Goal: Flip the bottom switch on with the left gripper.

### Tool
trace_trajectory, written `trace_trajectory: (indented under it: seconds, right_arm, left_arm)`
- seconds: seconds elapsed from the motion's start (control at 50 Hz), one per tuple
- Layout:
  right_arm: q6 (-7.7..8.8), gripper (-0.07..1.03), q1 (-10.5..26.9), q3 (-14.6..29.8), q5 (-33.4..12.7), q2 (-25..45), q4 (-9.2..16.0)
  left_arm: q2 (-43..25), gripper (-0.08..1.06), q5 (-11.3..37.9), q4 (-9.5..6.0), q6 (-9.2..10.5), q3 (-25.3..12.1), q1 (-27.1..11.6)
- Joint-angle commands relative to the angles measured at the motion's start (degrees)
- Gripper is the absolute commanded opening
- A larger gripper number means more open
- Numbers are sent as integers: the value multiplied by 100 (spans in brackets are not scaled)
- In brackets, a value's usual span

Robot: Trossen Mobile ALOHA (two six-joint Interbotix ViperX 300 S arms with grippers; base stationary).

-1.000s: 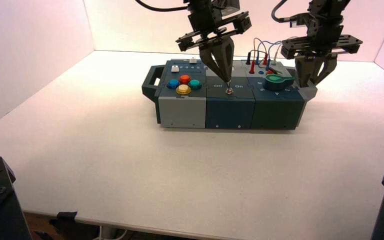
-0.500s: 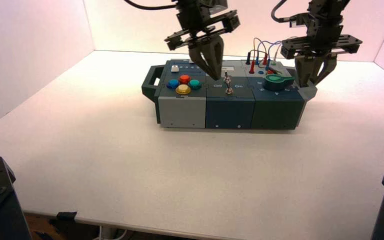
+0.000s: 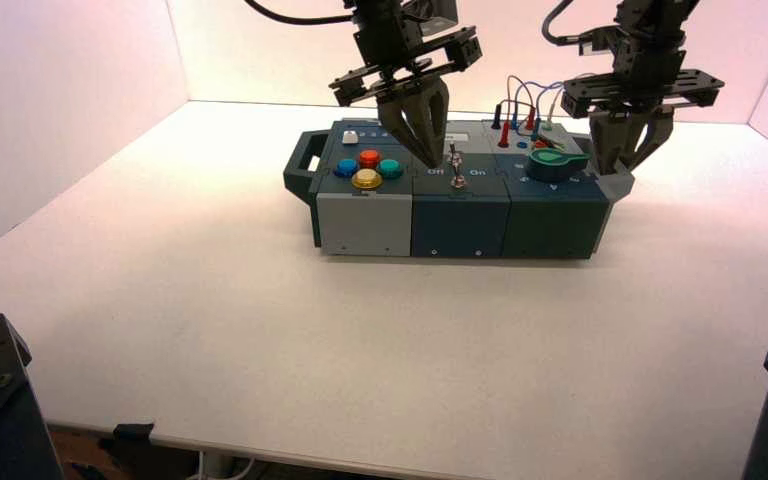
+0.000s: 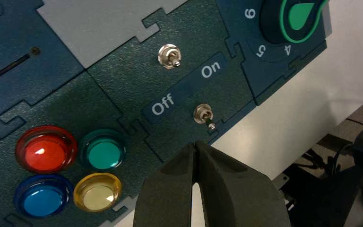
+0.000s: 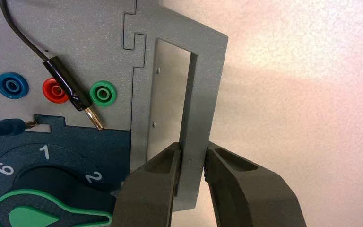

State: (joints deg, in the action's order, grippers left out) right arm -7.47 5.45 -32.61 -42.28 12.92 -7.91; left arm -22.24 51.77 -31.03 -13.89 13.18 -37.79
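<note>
The bottom switch (image 4: 203,115), between white "Off" and "On" lettering on the box (image 3: 457,215) on the white desk (image 3: 260,320), lay just clear of the closed left hand (image 4: 196,145), while the right hand (image 5: 192,158) gripped the grey handle (image 5: 203,85).

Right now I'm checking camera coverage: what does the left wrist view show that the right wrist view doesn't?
Only the left wrist view shows the bottom switch with its Off and On lettering, the coloured push buttons and the left gripper. Only the right wrist view shows the right gripper clamping the box's grey handle. Both show the green knob.
</note>
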Motion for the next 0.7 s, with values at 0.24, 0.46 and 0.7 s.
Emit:
trace_trajectory:
  seconds: [0.24, 0.46, 0.7]
  right_arm:
    - [176, -2, -26, -9, 9, -9, -26]
    - [185, -2, -26, -18, 9, -18, -26]
    - [193, -2, -26, -18, 9, -18, -26]
  left_arm:
    - [26, -3, 18, -35, 26, -237, -114]
    - [-44, -3, 18, -35, 26, -290, -114]
    - [-158, -3, 53, -35, 26, -360, -105]
